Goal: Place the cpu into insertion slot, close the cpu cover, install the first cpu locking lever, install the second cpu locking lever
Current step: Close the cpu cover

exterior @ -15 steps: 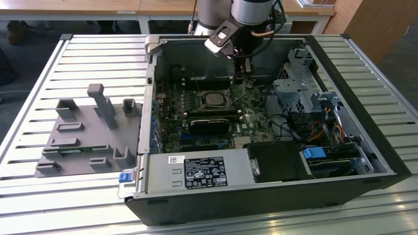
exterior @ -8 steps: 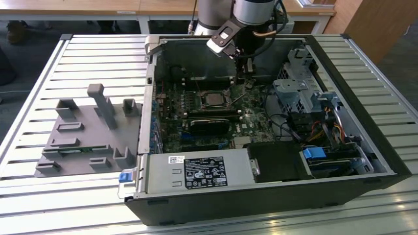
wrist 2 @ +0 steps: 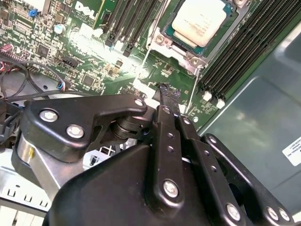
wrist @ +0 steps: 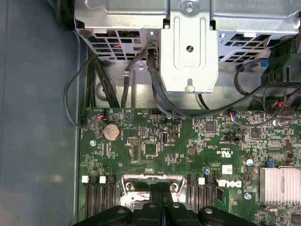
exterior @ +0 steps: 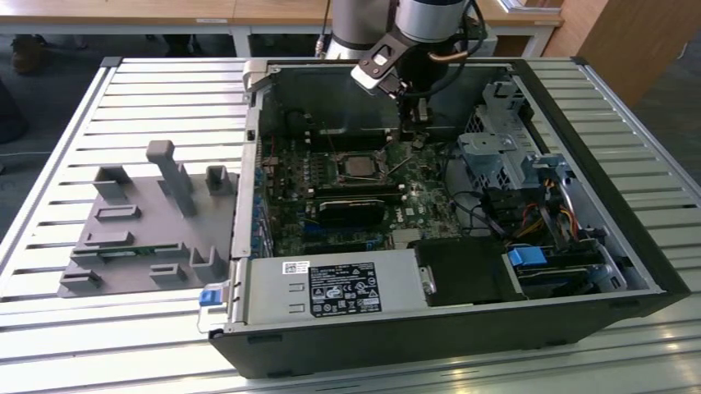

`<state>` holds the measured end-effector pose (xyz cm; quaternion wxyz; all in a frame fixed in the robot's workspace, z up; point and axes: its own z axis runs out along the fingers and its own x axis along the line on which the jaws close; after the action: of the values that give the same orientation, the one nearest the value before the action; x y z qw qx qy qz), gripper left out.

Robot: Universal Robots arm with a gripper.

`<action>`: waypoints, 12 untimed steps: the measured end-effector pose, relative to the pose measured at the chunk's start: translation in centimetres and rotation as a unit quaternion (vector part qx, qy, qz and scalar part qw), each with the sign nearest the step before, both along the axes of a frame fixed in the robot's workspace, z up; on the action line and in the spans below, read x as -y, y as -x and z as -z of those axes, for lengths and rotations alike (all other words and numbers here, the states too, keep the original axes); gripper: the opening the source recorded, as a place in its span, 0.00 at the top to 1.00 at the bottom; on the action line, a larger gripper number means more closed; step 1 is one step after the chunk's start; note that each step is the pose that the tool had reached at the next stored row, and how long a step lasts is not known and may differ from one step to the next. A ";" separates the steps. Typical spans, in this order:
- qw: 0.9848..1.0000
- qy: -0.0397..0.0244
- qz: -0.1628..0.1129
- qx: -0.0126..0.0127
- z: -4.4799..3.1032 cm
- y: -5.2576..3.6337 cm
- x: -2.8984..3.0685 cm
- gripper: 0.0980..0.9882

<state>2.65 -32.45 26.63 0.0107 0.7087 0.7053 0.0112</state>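
Observation:
The cpu, a square chip with a dull silver top, lies in the insertion slot on the green motherboard. In the exterior view the cpu sits mid-board inside the open computer case. The cpu cover shows as a thin metal frame around the chip. Two thin wire levers run from the socket's corners towards my gripper. My gripper hangs just off the socket's edge with its black fingers pressed together, nothing visible between them. The exterior view shows the gripper to the socket's right; the first wrist view shows its fingertips by the metal frame.
The case lies open on a slatted metal table. A grey power-supply box fills the case's front edge. A metal drive cage with cables stands beyond the board. Black memory slots flank the socket. A grey fixture stands at the exterior view's left.

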 end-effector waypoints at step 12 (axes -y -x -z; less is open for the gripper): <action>1.000 0.000 0.000 -0.001 0.37 -0.91 -0.41 0.98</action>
<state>3.56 -32.05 26.26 0.0103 0.7088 0.7053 0.0104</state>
